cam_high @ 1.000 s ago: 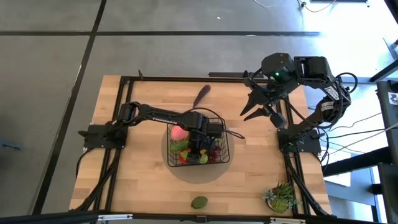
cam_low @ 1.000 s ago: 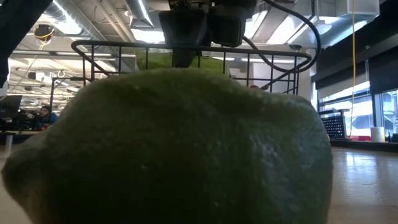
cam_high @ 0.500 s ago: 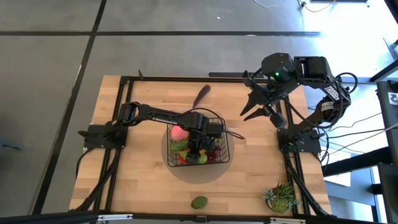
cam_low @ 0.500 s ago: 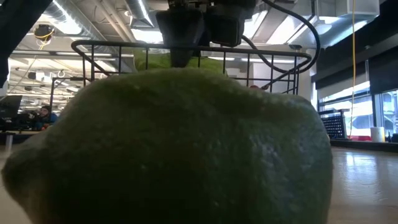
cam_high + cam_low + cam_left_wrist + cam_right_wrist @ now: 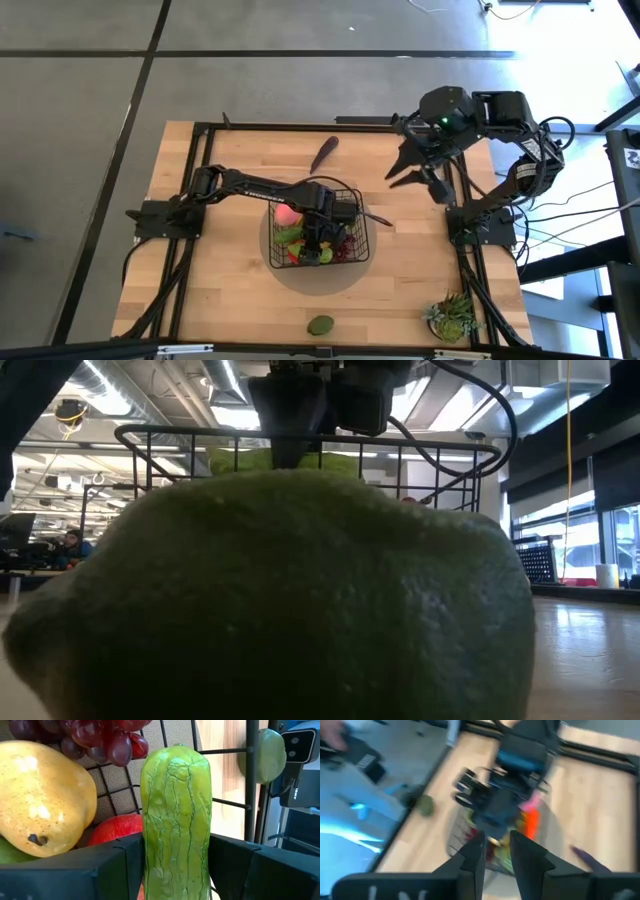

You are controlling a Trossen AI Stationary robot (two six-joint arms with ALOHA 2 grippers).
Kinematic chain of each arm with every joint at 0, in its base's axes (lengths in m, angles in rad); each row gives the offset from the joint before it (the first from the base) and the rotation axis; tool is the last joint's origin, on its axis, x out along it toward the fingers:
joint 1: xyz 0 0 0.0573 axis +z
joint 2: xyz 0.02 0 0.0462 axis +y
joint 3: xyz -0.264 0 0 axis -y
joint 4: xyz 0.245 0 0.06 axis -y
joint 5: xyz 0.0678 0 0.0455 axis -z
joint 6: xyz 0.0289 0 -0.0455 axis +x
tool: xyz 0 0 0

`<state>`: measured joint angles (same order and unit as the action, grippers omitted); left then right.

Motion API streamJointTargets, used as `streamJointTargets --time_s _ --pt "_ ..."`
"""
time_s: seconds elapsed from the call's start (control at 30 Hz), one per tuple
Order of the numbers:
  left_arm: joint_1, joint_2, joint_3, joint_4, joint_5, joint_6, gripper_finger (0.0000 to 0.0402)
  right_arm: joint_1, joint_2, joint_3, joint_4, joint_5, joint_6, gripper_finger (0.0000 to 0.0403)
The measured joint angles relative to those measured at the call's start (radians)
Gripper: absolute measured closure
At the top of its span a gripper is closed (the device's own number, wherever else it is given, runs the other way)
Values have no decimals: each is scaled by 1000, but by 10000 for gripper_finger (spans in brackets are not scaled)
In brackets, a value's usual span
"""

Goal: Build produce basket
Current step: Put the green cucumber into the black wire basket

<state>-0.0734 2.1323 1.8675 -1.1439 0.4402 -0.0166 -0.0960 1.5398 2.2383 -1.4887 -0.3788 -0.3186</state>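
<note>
A green lime point(image 5: 320, 325) lies alone at the near edge of the wooden counter point(image 5: 220, 290), filling most of the low view, with a spiky potted plant point(image 5: 452, 316) off toward the right corner. Behind it, at mid-counter, the black wire basket point(image 5: 360, 245) holds a yellow pear point(image 5: 42, 800), dark red grapes point(image 5: 107, 740), a red fruit point(image 5: 112, 827) and a pink peach point(image 5: 287, 213). The left claw point(image 5: 318, 238) reaches down into the basket, clamped on a level green cucumber point(image 5: 175, 820). Farther back, a dark purple eggplant point(image 5: 323, 153) rests on bare wood. The right claw point(image 5: 412, 172) hangs above the counter's far right side, fingers slightly open and holding nothing. Compared with a second ago, the right claw has swung slightly; everything else is unchanged.
</note>
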Motion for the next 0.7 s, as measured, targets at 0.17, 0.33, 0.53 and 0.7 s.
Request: streamJointTargets --time_s 0.17,0.33,0.53,0.7 --pt "0 0 0 0 1 1 236 3 1 0 -7 130 48 319" --pt "1 -1 0 -1 19 1 236 3 1 0 -6 131 49 319" --pt "1 -1 0 -31 22 1 236 4 1 0 7 132 49 319" --pt "2 -1 0 -26 22 -38 236 3 1 0 7 132 49 319"
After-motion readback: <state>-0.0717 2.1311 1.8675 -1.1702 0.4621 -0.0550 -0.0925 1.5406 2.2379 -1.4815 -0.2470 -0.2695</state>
